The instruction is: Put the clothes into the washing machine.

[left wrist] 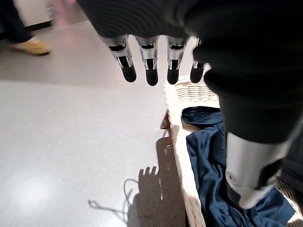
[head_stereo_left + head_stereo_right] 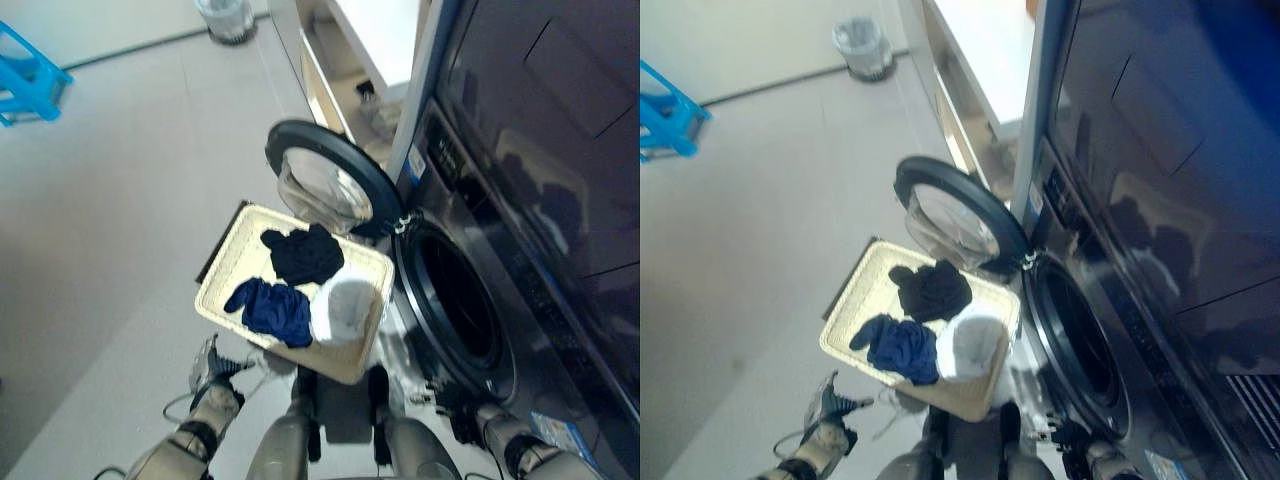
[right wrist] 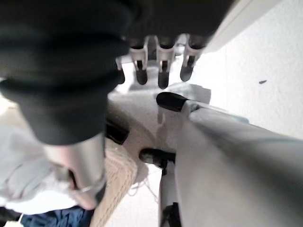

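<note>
Looking left to right, you have the left hand hanging low with its fingers straight and spread, holding nothing. Just to its right sits the cream woven basket, its near rim close beside the fingertips but not touching them. Inside, the blue garment lies nearest that hand, directly past the rim; the black garment sits farther off, toward the machine door, and the white garment lies to the right of the blue one. Beyond the basket, the round door of the washing machine stands swung open, the dark drum exposed. Your right hand is down at the lower right, near the machine's front, fingers extended and empty, the basket's wicker edge beside it.
</note>
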You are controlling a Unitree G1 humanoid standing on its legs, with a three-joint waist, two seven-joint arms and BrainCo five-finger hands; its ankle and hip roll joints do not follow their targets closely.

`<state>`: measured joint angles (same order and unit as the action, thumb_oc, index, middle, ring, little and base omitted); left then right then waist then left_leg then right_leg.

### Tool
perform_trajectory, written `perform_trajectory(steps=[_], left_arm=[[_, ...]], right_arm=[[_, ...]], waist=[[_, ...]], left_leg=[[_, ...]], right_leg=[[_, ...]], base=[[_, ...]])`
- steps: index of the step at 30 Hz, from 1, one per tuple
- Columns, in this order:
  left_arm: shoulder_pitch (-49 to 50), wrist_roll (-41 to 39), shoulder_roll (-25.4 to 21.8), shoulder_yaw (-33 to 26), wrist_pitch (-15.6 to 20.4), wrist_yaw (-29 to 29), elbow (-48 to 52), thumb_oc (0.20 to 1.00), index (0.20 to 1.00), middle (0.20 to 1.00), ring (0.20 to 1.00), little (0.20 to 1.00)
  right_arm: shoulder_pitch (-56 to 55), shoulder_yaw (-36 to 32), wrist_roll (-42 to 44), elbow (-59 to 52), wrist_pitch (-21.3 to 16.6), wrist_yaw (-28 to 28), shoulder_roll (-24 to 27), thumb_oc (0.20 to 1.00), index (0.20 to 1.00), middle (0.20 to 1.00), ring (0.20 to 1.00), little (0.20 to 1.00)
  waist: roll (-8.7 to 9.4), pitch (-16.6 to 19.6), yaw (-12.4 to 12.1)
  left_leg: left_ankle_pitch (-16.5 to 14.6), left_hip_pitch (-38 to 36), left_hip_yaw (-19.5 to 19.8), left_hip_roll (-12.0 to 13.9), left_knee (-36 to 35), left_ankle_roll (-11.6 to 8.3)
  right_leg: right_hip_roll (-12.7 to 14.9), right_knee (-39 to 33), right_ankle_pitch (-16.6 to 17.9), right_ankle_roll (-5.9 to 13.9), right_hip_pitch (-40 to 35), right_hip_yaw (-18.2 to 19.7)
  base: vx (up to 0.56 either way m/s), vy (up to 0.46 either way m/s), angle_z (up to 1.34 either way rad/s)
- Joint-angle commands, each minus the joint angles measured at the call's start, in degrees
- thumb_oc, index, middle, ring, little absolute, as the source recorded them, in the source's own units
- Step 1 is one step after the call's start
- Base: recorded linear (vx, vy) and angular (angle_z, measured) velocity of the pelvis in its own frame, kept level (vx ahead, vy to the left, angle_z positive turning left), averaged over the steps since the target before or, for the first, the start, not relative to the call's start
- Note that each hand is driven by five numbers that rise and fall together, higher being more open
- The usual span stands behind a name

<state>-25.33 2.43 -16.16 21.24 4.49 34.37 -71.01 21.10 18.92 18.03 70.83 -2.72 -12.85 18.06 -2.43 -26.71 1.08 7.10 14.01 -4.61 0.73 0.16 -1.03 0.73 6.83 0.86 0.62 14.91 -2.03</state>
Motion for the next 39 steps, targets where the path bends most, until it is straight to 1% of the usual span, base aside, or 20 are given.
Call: perform_trajectory(steps=[1, 3, 5, 6, 7, 13, 17, 19, 22, 24, 25, 28, 32, 33, 34, 37, 39], left_arm=[[-2.4, -4.1, -2.9, -1.1, 1.0, 3.6, -1.5, 1.0, 1.0, 1.0, 1.0, 1.0], [-4.6, -5.1, -4.1, -1.8, 1.2, 3.8, -1.7, 1.0, 1.0, 1.0, 1.0, 1.0], [-5.8, -5.6, -4.3, -2.0, 1.2, 3.9, -1.9, 1.0, 1.0, 1.0, 1.0, 1.0], [-7.9, -6.1, -5.0, -2.1, 0.9, 4.0, -2.4, 1.0, 1.0, 1.0, 1.0, 1.0], [-8.9, -6.4, -5.2, -2.1, 0.7, 4.0, -2.7, 1.0, 1.0, 1.0, 1.0, 1.0], [-13.3, -6.7, -7.6, -1.7, -1.2, 3.2, -2.8, 1.0, 1.0, 1.0, 1.0, 1.0], [-16.0, -6.6, -8.6, -1.0, -2.4, 1.9, -4.8, 1.0, 1.0, 1.0, 1.0, 1.0], [-16.6, -6.6, -8.9, -0.7, -2.7, 1.8, -5.2, 1.0, 1.0, 1.0, 1.0, 1.0], [-18.7, -6.9, -9.6, 0.4, -4.6, 1.8, -5.4, 1.0, 1.0, 1.0, 1.0, 1.0], [-18.9, -7.0, -9.7, 0.5, -4.7, 1.8, -5.5, 1.0, 1.0, 1.0, 1.0, 1.0], [-20.3, -7.5, -10.2, 1.0, -5.3, 1.6, -6.2, 1.0, 1.0, 1.0, 1.0, 1.0], [-21.3, -8.0, -10.6, 1.0, -6.3, 0.5, -7.0, 1.0, 1.0, 1.0, 1.0, 1.0], [-22.4, -7.6, -11.0, 1.1, -6.7, -0.3, -8.0, 1.0, 1.0, 1.0, 1.0, 1.0], [-22.6, -7.7, -11.0, 1.2, -6.9, -0.7, -8.2, 1.0, 1.0, 1.0, 1.0, 1.0], [-24.5, -7.1, -11.8, 1.6, -8.9, -3.9, -10.0, 1.0, 1.0, 1.0, 1.0, 1.0], [-25.6, -7.3, -12.2, 2.0, -9.6, -4.5, -10.4, 1.0, 1.0, 1.0, 1.0, 1.0], [-26.9, -8.1, -12.7, 2.3, -10.3, -6.1, -11.1, 1.0, 1.0, 1.0, 1.0, 1.0]], right_arm=[[-0.4, 4.3, 3.4, -4.2, -1.4, -0.5, -0.1, 1.0, 1.0, 1.0, 1.0, 1.0], [0.5, 4.9, 4.1, -5.6, -1.0, -0.3, 0.0, 1.0, 1.0, 1.0, 1.0, 1.0], [0.9, 5.1, 4.4, -6.3, -0.9, 0.0, 0.1, 1.0, 1.0, 1.0, 1.0, 1.0], [1.8, 5.2, 5.1, -7.3, -0.5, 0.5, 0.3, 1.0, 1.0, 1.0, 1.0, 1.0], [2.3, 5.3, 5.7, -7.8, -0.3, 0.7, 0.5, 1.0, 1.0, 1.0, 1.0, 1.0], [3.5, 6.2, 8.0, -10.4, -0.1, 1.7, 0.7, 1.0, 1.0, 1.0, 1.0, 1.0], [5.0, 6.8, 9.6, -11.4, -0.1, 2.7, 0.9, 1.0, 1.0, 1.0, 1.0, 1.0], [5.3, 6.8, 10.0, -11.6, -0.1, 2.7, 1.1, 1.0, 1.0, 1.0, 1.0, 1.0], [5.9, 7.3, 11.6, -13.3, -0.6, 2.5, 1.6, 1.0, 1.0, 1.0, 1.0, 1.0], [6.0, 7.3, 11.7, -13.4, -0.6, 2.4, 1.6, 1.0, 1.0, 1.0, 1.0, 1.0], [6.2, 7.7, 12.4, -13.9, -1.0, 2.1, 1.6, 1.0, 1.0, 1.0, 1.0, 1.0], [6.1, 7.9, 13.0, -14.6, -1.2, 2.0, 1.7, 1.0, 1.0, 1.0, 1.0, 1.0], [6.4, 8.1, 13.2, -14.5, -1.4, 1.8, 1.7, 1.0, 1.0, 1.0, 1.0, 1.0], [6.5, 8.2, 13.4, -14.5, -1.4, 1.8, 1.7, 1.0, 1.0, 1.0, 1.0, 1.0], [7.1, 8.5, 14.1, -15.1, -1.2, 1.8, 2.0, 1.0, 1.0, 1.0, 1.0, 1.0], [7.5, 8.5, 14.7, -15.1, -1.5, 1.4, 2.4, 1.0, 1.0, 1.0, 1.0, 1.0], [7.7, 8.5, 15.7, -15.2, -1.8, 1.3, 2.6, 1.0, 1.0, 1.0, 1.0, 1.0]], waist=[[3.63, 0.1, 2.4], [3.94, -1.1, 2.8], [4.09, -1.6, 3.1], [4.31, -2.6, 3.6], [4.46, -3.0, 3.8], [5.1, -3.1, 4.7], [5.71, -3.1, 5.5], [5.85, -3.1, 5.6], [6.25, -3.1, 6.2], [6.27, -3.1, 6.3], [6.59, -3.1, 6.6], [6.82, -3.1, 6.9], [6.95, -3.1, 7.1], [6.96, -3.1, 7.1], [7.31, -3.1, 7.6], [7.5, -3.1, 7.8], [7.81, -3.1, 8.1]], left_leg=[[-6.4, 3.9, 0.2, -5.2, 8.5, 2.3], [-6.3, 6.9, 0.2, -5.5, 10.4, 2.23], [-6.2, 8.5, 0.3, -5.6, 11.6, 2.08], [-6.3, 11.3, 0.6, -5.8, 13.7, 1.85], [-6.5, 12.5, 0.8, -5.9, 14.8, 1.82], [-7.0, 17.9, 1.0, -6.4, 16.9, 1.94], [-7.5, 21.8, 0.9, -6.6, 19.2, 1.68], [-7.7, 22.6, 0.9, -6.6, 19.8, 1.6], [-8.7, 25.4, 1.0, -6.5, 21.9, 1.43], [-8.7, 25.7, 1.0, -6.5, 22.1, 1.42], [-9.3, 27.5, 1.4, -6.5, 23.6, 1.35], [-9.6, 29.0, 1.7, -6.6, 24.7, 1.4], [-9.6, 30.1, 1.8, -6.5, 25.3, 1.34], [-9.7, 30.4, 1.8, -6.5, 25.4, 1.33], [-10.0, 33.2, 2.0, -6.3, 26.8, 1.25], [-10.2, 34.5, 2.1, -6.2, 27.4, 1.24], [-10.5, 36.0, 2.1, -6.1, 28.1, 1.24]], right_leg=[[0.5, -0.2, 3.7, 2.89, 5.4, 3.2], [0.4, 1.7, 3.7, 2.84, 8.6, 3.5], [0.3, 2.5, 3.7, 2.73, 10.2, 3.5], [0.1, 4.0, 3.7, 2.52, 12.7, 3.5], [0.1, 4.6, 3.7, 2.46, 13.8, 3.5], [-0.3, 5.6, 4.3, 2.17, 19.3, 3.8], [-0.4, 6.0, 4.9, 2.1, 22.5, 3.8], [-0.4, 6.0, 5.0, 2.05, 23.2, 3.8], [-0.5, 6.3, 5.3, 2.03, 25.8, 3.9], [-0.5, 6.3, 5.3, 2.02, 26.0, 3.9], [-0.5, 6.8, 5.3, 2.01, 27.7, 4.0], [-0.6, 7.2, 5.4, 2.02, 29.0, 4.0], [-0.6, 7.6, 5.4, 2.0, 30.0, 4.1], [-0.6, 7.6, 5.4, 2.0, 30.2, 4.1], [-0.9, 8.4, 5.4, 2.01, 32.8, 4.3], [-1.0, 8.9, 5.4, 2.08, 34.1, 4.2], [-1.1, 9.2, 5.5, 2.15, 35.3, 4.1]], base=[[-0.1, 0.117, 0.02], [-0.09, 0.129, -0.13], [-0.05, 0.096, -0.2], [-0.04, 0.118, -0.08], [-0.03, 0.117, -0.06], [0.01, 0.04, -0.05], [0.0, 0.025, -0.03], [0.01, 0.035, -0.15], [0.01, 0.027, -0.07], [0.0, 0.0, 0.0], [0.0, 0.0, 0.0], [0.0, 0.0, 0.0], [0.0, 0.003, -0.02], [0.03, 0.02, -0.06], [0.03, 0.021, -0.07], [0.02, 0.021, -0.06], [0.0, 0.0, 0.0]])
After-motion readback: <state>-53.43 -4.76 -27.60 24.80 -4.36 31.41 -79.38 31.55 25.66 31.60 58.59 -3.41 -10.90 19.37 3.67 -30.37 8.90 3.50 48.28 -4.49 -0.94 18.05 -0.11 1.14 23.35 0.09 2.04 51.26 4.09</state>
